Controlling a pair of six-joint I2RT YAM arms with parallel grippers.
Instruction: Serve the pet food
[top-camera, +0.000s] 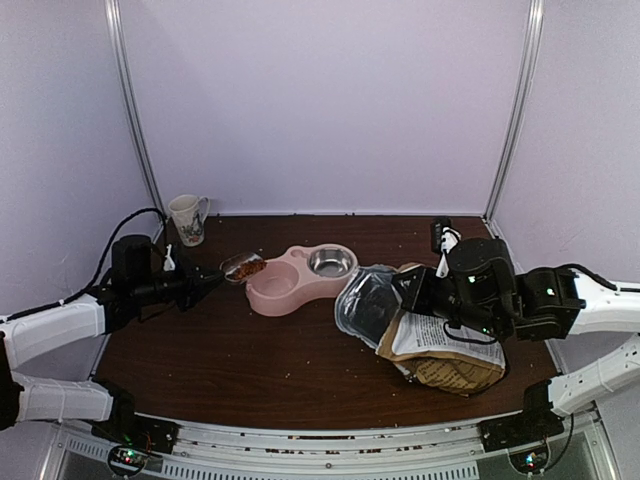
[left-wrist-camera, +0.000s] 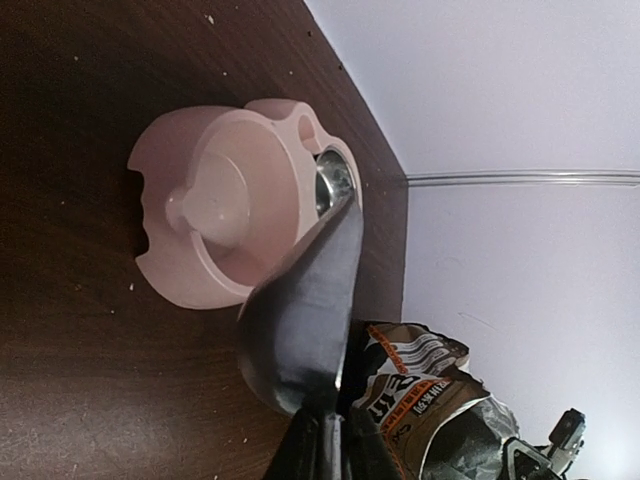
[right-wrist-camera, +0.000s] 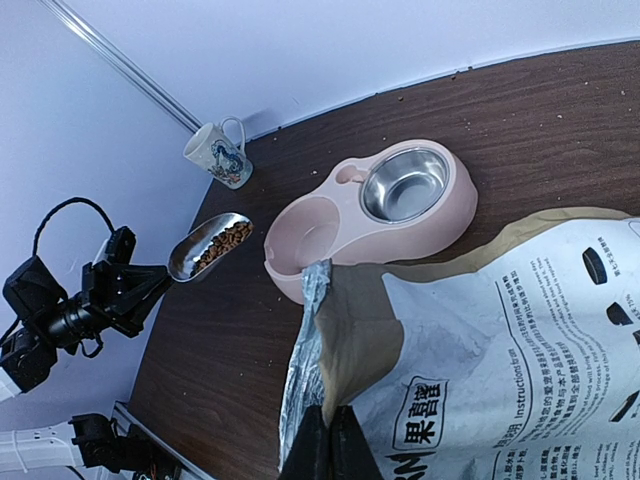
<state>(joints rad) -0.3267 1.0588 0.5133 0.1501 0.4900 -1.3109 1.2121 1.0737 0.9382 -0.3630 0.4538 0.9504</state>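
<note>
While scoop (right-wrist-camera: 190, 262) flanks bowl (right-wrist-camera: 430, 232) rim, kibble (right-wrist-camera: 226, 240) aboard

I've got the bowl (top-camera: 290, 285) mid-table (top-camera: 250, 370); steel dish (top-camera: 331, 262) in its right compartment; scoop (top-camera: 231, 265) just left of the bowl, pet food (right-wrist-camera: 222, 243) in it; mug (top-camera: 188, 219) far-left corner, behind the scoop; bag (top-camera: 440, 345) lying right of the bowl, mouth toward it

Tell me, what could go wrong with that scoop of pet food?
The scoop in the left claw is full and not yet over the pink bowl; tipping now might drop pet food on the table. The right claw pinches the edge of the open bag; a tug might spill more.
</note>
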